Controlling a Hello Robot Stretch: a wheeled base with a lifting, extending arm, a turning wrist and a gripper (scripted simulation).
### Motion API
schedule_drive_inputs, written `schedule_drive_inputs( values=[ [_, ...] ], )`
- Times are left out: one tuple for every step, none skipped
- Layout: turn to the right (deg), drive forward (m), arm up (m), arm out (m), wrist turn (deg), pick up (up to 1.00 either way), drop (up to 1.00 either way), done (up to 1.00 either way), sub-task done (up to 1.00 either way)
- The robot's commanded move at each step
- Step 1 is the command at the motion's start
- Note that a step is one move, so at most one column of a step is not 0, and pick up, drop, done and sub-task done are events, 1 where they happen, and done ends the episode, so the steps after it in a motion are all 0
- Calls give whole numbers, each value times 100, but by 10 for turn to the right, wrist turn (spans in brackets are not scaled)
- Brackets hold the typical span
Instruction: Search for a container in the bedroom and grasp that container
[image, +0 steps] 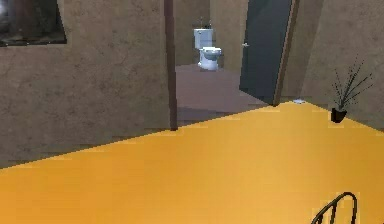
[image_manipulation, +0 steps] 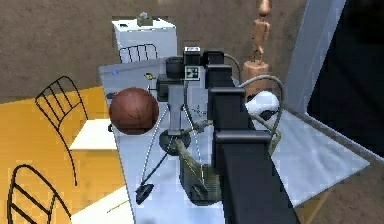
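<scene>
So the olive ribbed thing, maybe the container, sits on the desk right at the claw's fingers, brown ball (image_manipulation: 133, 110) close by, and honestly can't tell if the claw's holding anything.

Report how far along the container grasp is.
Done: the robot stands at a grey table, with its arm stretched across it. In hand: the end effector sits near a basketball and an olive ribbed container; whether it holds anything cannot be told. Left: a sure grasp, the picked thing hanging clear of the table.
</scene>
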Motion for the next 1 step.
schedule_drive_inputs(
  values=[
    [0, 0, 0, 0, 450, 0, 0, 0, 0]
  ],
)
